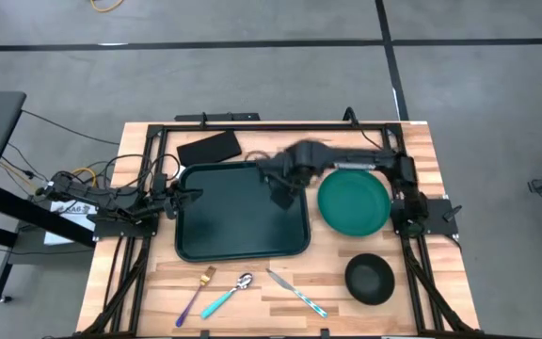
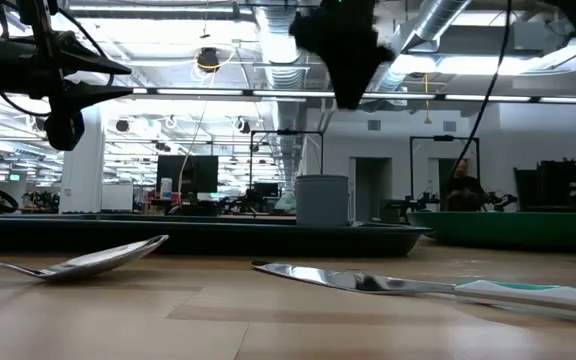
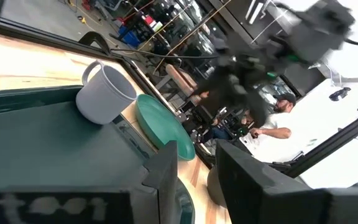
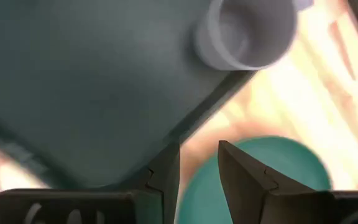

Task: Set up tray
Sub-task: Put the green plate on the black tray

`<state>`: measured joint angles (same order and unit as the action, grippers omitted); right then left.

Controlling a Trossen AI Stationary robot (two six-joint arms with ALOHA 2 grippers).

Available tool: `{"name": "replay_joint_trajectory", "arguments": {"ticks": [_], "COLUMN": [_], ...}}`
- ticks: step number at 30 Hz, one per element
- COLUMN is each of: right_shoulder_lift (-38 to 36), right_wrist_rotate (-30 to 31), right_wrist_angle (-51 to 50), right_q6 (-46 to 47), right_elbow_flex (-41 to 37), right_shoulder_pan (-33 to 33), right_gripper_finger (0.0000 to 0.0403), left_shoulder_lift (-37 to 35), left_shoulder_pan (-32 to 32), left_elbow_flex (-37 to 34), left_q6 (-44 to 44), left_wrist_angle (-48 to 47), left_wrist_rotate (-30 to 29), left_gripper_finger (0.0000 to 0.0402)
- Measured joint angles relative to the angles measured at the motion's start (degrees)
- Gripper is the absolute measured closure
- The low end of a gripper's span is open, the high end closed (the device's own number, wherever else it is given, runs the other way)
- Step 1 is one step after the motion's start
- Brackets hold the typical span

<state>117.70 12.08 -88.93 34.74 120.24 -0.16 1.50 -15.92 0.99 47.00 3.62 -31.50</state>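
Observation:
The dark green tray [image 1: 233, 226] lies flat in the middle of the table. A grey mug [image 3: 104, 93] stands upright in the tray's far right corner, also seen in the right wrist view [image 4: 247, 31] and the low view [image 2: 323, 200]; in the high view the right arm hides it. My right gripper [image 4: 199, 168] hangs open above that corner [image 1: 280, 193], fingers pointing down, nothing between them. My left gripper [image 3: 197, 180] stays level at the tray's left rim [image 1: 184, 198], open, with nothing between its fingers.
A round green plate [image 1: 354, 202] lies right of the tray, a black bowl [image 1: 369, 279] nearer the front. A fork [image 1: 196, 294], spoon [image 1: 229, 294] and knife [image 1: 297, 292] lie along the near edge. A flat black rectangle [image 1: 210, 148] sits behind the tray.

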Motion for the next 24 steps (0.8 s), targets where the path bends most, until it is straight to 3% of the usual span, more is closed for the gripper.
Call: {"name": "replay_joint_trajectory", "arguments": {"ticks": [7,13,19,24], "right_shoulder_lift": [-4.6,-15.2,-26.6,-27.9], "right_wrist_rotate": [1.6,3.6,-2.2,-9.0], "right_wrist_angle": [-1.0,1.4,19.1,26.9], "right_q6": [13.7,25.2,34.5,35.7], "right_elbow_flex": [-7.1,-24.8,-44.6,-54.1], "right_shoulder_pan": [7.1,10.2,8.9,7.1], "right_gripper_finger": [0.0300,0.0300,0.0300,0.0301], "left_shoulder_lift": [0.0,0.0,0.0,0.0], "left_shoulder_pan": [0.0,0.0,0.0,0.0], "left_elbow_flex": [0.0,0.0,0.0,0.0], "left_q6": [0.0,0.0,0.0,0.0], "left_wrist_angle": [0.0,0.0,0.0,0.0], "left_wrist_rotate": [1.7,1.7,1.8,1.8], "left_gripper_finger": [0.0303,0.0303,0.0303,0.0303]}}
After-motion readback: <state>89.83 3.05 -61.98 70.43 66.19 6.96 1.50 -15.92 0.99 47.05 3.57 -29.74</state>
